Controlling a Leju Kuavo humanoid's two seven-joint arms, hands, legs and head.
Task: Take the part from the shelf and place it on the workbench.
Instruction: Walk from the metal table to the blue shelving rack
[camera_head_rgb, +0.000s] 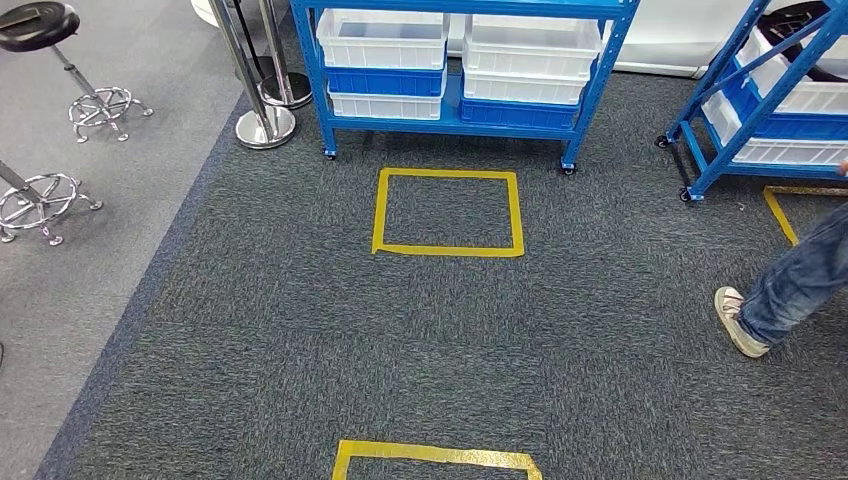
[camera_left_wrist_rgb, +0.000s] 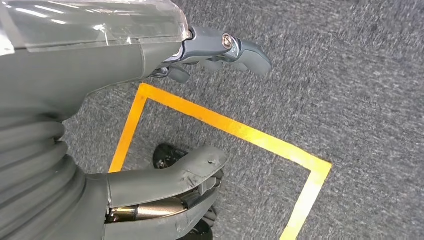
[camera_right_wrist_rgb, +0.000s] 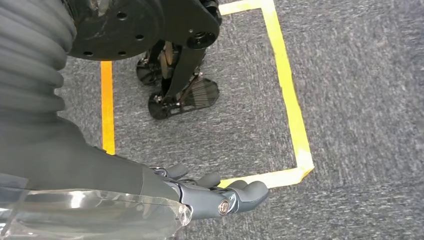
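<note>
Both hands hang empty, fingers loosely apart: left hand (camera_left_wrist_rgb: 200, 115), right hand (camera_right_wrist_rgb: 215, 192). Shelf (camera_head_rgb: 455, 70) ahead; a walking person (camera_head_rgb: 790, 290) could cross the robot's path.

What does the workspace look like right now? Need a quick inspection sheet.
Surface: grey carpet with a yellow tape square; no workbench seen.
Job's things: blue shelf ahead holds white and blue bins; the part itself cannot be told.
Clutter: nothing seen.
Hands: left hand and right hand hang over the carpet, holding nothing, fingers apart.
Cables: nothing seen.
Surroundings: second shelf, two stools, chrome posts, a person's leg at right.
</note>
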